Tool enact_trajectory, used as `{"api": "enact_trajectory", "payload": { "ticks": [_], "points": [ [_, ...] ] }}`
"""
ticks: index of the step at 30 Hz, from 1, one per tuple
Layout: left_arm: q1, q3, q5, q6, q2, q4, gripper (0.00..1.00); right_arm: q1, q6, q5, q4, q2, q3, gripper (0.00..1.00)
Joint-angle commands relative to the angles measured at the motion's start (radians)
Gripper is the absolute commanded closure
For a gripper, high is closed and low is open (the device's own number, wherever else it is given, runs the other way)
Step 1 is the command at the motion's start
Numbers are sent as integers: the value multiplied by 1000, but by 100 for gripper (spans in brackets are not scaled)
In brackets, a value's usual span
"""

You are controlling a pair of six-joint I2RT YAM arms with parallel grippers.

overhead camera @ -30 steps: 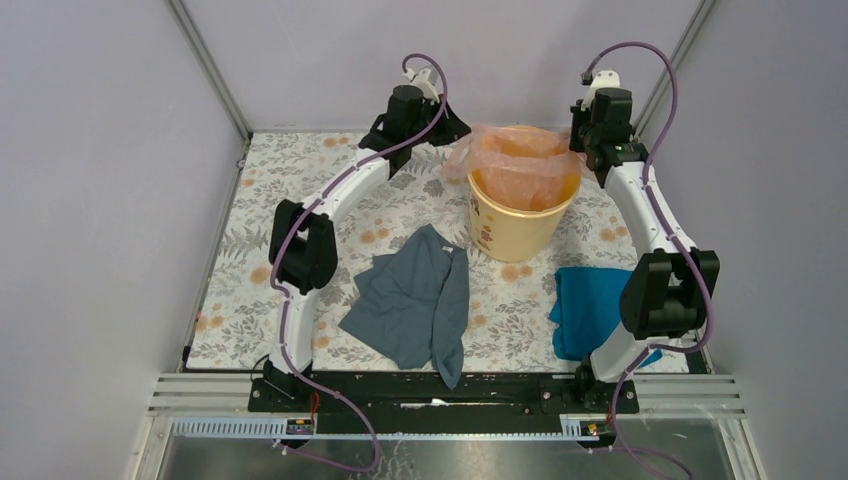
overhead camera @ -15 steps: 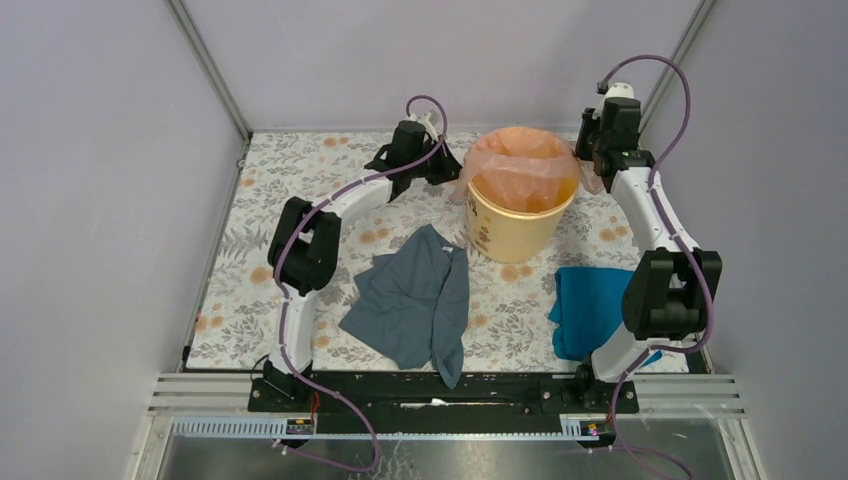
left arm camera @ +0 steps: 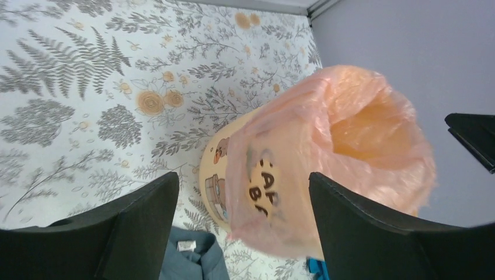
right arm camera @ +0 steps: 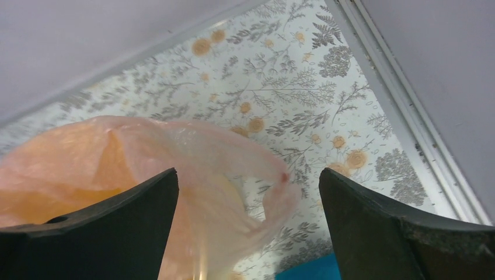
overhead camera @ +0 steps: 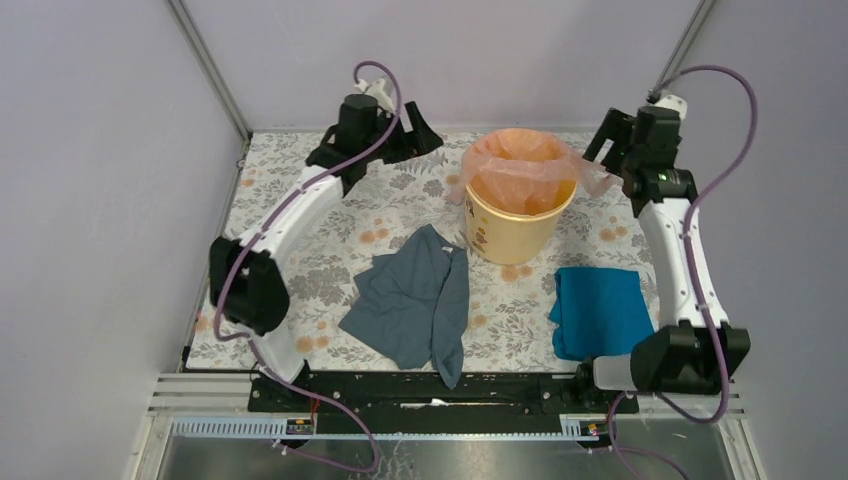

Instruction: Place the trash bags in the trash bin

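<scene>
Plain pale lilac-grey walls (overhead camera: 500, 60) close in the bench (overhead camera: 400, 215) on three sides, with slim aluminium posts (overhead camera: 208, 68) rising at the two far corners. A white cover (left arm camera: 87, 70) printed with grey ferns and orange flowers lies over the bench. Silver rails (overhead camera: 200, 394) cross its near edge. The light is soft and even.

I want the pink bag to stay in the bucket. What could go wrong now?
1. The trash bag is only draped loosely over the rim of the trash bin. Neither the open left gripper nor the open right gripper is holding it, so it might slide off.
2. A loose flap sticks out toward the right gripper. If that arm moves carelessly, it could snag the flap and pull the bag out.
</scene>
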Motion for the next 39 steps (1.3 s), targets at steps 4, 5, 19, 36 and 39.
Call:
{"api": "enact_trajectory", "payload": {
  "ticks": [4, 5, 19, 36, 39],
  "points": [
    [8, -357, 214, -17, -293, 325, 1, -181, 312, -347, 136, -256, -257, 3],
    [1, -416, 246, -19, -322, 406, 1, -197, 344, -385, 172, -283, -296, 2],
    [-55, -567, 316, -31, -206, 764, 7, -355, 823, -750, 601, -271, -611, 9],
    [-112, -462, 159, 234, -115, 544, 27, -342, 1061, -788, 718, -148, -632, 27],
    [-123, -445, 165, 240, -102, 537, 35, -332, 1050, -805, 695, -178, -651, 27]
  ]
}}
